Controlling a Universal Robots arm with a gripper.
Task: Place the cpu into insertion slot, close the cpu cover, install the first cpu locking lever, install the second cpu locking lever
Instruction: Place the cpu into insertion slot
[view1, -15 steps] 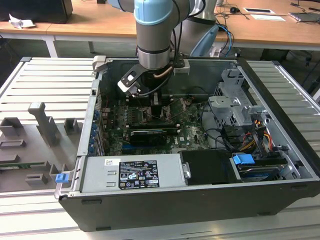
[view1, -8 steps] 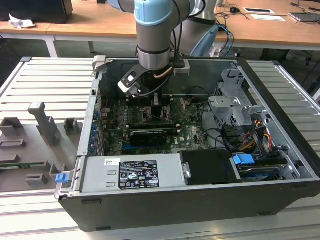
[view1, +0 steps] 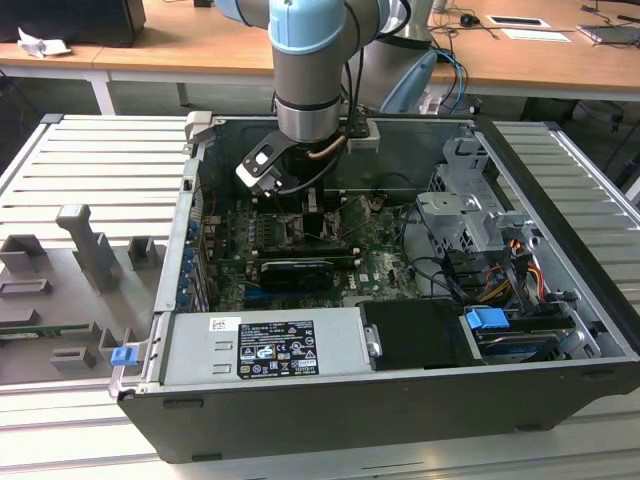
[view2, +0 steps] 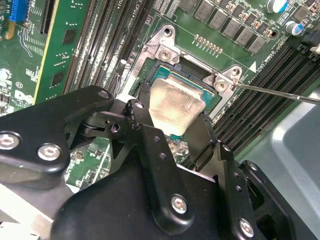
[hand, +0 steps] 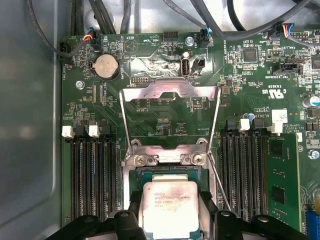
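CPU (hand: 172, 207) over insertion slot (hand: 167, 174), pinched on two opposite edges by the hand (view2: 173, 113), grip narrow. CPU cover (hand: 170, 88) swung open, lying back over green motherboard (hand: 250, 75). Memory slots (hand: 92, 165) flank the socket.

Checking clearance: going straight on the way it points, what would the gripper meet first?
Probably the insertion slot, just beyond the cpu the gripper holds; the cpu cover stands open. Gap unclear.

Bright even room light, soft shadows inside pc case (view1: 350, 425), mild glare on cpu (view2: 175, 102).
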